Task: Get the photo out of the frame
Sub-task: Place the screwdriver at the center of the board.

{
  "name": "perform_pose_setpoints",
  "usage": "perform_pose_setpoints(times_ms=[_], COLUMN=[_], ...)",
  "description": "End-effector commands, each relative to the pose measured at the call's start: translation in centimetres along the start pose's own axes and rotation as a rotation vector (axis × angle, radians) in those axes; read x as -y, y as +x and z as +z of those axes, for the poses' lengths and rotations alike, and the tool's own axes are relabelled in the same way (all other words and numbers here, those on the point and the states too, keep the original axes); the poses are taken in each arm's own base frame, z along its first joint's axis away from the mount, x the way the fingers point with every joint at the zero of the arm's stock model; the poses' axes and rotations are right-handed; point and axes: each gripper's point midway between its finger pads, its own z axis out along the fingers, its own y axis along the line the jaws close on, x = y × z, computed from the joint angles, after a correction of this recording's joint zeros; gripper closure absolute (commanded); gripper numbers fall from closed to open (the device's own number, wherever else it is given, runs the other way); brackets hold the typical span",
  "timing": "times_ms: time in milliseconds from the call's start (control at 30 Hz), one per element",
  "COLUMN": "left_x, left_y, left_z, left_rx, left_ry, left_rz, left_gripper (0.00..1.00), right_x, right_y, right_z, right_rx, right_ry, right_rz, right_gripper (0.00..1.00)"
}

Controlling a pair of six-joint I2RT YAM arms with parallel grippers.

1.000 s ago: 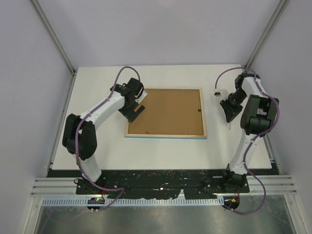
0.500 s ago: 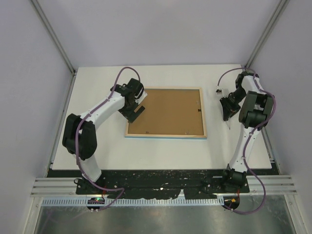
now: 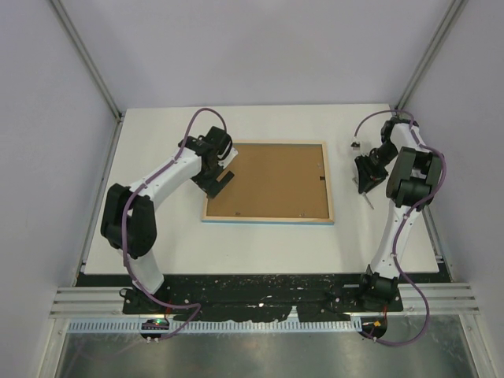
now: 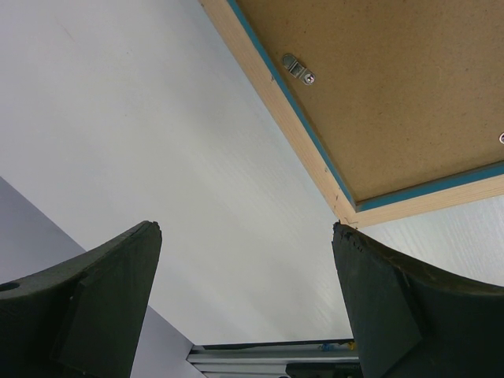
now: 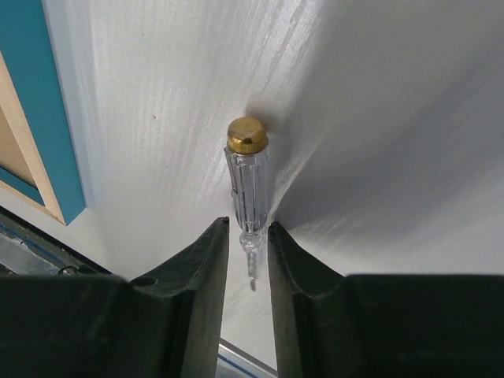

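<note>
The frame [image 3: 329, 186] lies face down mid-table, its light wood back up and a blue edge showing at the front. The brown backing board [image 3: 268, 181] fills it, so the photo is hidden. My left gripper [image 3: 223, 179] is open and empty over the frame's left side. In the left wrist view the frame's corner [image 4: 299, 134], the board [image 4: 394, 87] and a metal turn clip [image 4: 298, 68] lie beyond my left gripper [image 4: 246, 232]. My right gripper [image 3: 365, 187] is right of the frame. It [image 5: 248, 228] is letting go of a clear-handled screwdriver [image 5: 246, 181] with a brass cap.
The frame's blue edge [image 5: 47, 118] shows at the left of the right wrist view. The screwdriver's tip [image 3: 367, 200] sticks out toward the near side. White booth walls stand close to the table's left, right and far edges. The black base rail runs along the near edge.
My right gripper has shifted slightly left and away with the screwdriver. The left arm and the frame have not moved.
</note>
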Motion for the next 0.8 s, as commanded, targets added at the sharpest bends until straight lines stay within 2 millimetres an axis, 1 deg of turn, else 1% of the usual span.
perform_pose_setpoints(times_ms=[0,200,333,400,433,467,500,633,700,733,767], left_x=[-0.6,-0.5,-0.5,-0.6,-0.6,-0.7,-0.7,-1.1,-1.4,-1.4,-1.6], left_y=[-0.8,-0.7,-0.7,-0.7,-0.7,-0.7,-0.7,-1.0,-1.0,-1.0,-1.1], left_z=[-0.7,-0.7,-0.7,-0.9,-0.9,-1.0,-1.1,-1.7,-2.1,-2.3,-2.5], left_rx=[0.033,0.034,0.037,0.042,0.043,0.047,0.053,0.089,0.100,0.107,0.115], left_ry=[-0.009,-0.006,-0.008,-0.012,-0.013,-0.014,-0.014,-0.029,-0.038,-0.040,-0.043], left_rz=[-0.029,-0.029,-0.028,-0.028,-0.029,-0.028,-0.031,-0.031,-0.033,-0.035,-0.035], left_gripper=[0.06,0.06,0.06,0.06,0.05,0.05,0.04,0.00,0.00,0.00,0.00], right_x=[2.5,2.6,2.6,2.2,2.0,1.9,1.7,0.8,-0.1,-0.7,-1.3], right_y=[-2.8,-2.6,-3.0,-3.6,-3.7,-4.1,-4.4,-5.2,-5.6,-5.8,-6.0], right_z=[0.3,0.4,-0.2,-1.3,-1.5,-2.2,-2.5,-4.7,-6.1,-6.4,-7.4], right_rx=[0.120,0.127,0.159,0.195,0.206,0.231,0.247,0.319,0.361,0.377,0.404], right_ry=[0.098,0.113,0.131,0.142,0.140,0.155,0.156,0.182,0.186,0.177,0.182], right_rz=[-0.033,-0.029,-0.027,-0.037,-0.039,-0.048,-0.052,-0.063,-0.077,-0.086,-0.099], right_gripper=[0.66,0.62,0.59,0.56,0.54,0.53,0.51,0.49,0.49,0.49,0.49])
